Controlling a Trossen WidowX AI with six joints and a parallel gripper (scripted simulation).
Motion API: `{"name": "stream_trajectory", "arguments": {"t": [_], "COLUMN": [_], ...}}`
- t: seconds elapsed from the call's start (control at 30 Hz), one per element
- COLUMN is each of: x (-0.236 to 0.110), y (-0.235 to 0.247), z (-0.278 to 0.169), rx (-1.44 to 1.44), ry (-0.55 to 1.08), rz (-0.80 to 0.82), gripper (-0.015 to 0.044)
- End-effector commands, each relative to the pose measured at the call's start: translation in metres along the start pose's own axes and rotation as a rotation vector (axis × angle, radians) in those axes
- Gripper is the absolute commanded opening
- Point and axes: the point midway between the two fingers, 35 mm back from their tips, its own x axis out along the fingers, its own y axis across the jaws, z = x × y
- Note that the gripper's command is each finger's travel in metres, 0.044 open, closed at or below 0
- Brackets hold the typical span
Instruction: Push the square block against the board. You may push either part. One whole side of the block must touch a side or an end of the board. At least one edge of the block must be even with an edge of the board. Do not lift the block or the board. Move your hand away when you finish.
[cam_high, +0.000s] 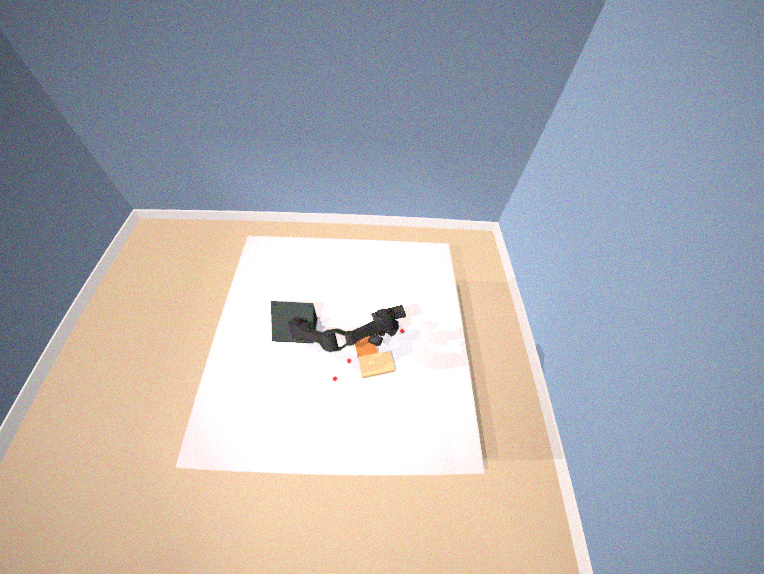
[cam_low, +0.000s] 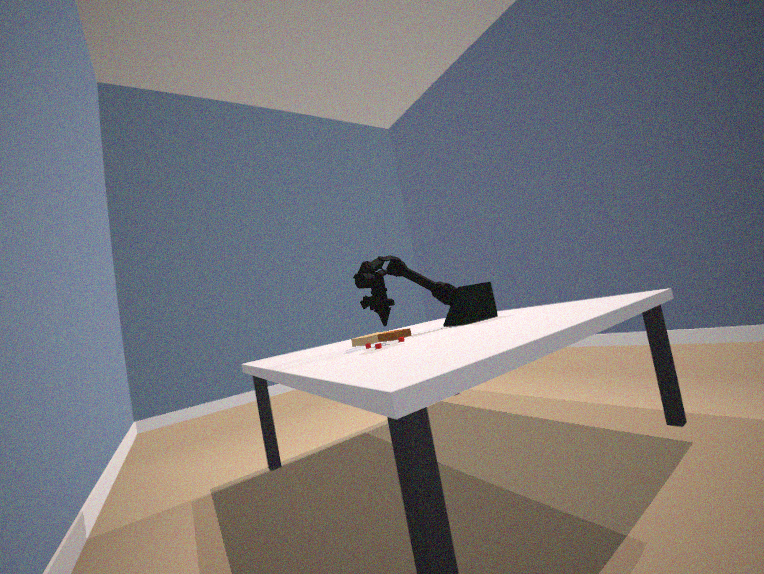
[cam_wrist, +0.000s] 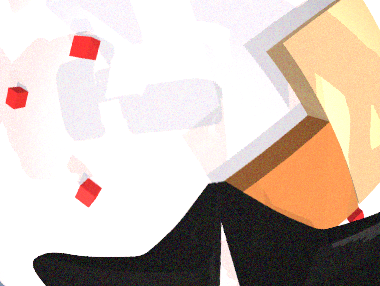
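Observation:
An orange square block (cam_high: 365, 349) (cam_low: 395, 335) (cam_wrist: 307, 187) lies flat on the white table (cam_high: 277, 419) (cam_low: 494, 345). It touches a tan board (cam_high: 377, 365) (cam_low: 364, 340) (cam_wrist: 342, 79), side against side. I cannot tell whether their edges line up exactly. My gripper (cam_high: 374, 340) (cam_low: 382, 321) (cam_wrist: 217, 190) is shut and empty. It hangs a little above the block and touches neither part. In the wrist view the dark fingers cover the block's near corner.
The arm's dark base (cam_high: 287, 317) (cam_low: 472, 302) stands behind the parts. Small red marker cubes (cam_high: 348, 360) (cam_high: 334, 378) (cam_high: 401, 331) (cam_low: 377, 346) (cam_wrist: 85, 46) (cam_wrist: 88, 191) lie around the block and board. The table edge is far off on every side.

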Motion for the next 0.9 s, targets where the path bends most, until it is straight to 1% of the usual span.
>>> {"name": "stream_trajectory", "arguments": {"t": [0.0,0.77,0.87], "x": [-0.002,0.001,0.001], "y": [-0.001,-0.003,-0.004], "z": [-0.013,-0.085,-0.089], "rx": [0.167,0.955,1.006], "ry": [0.002,0.011,0.01], "rz": [0.005,-0.009,-0.011], "gripper": [0.0,0.0,0.0]}}
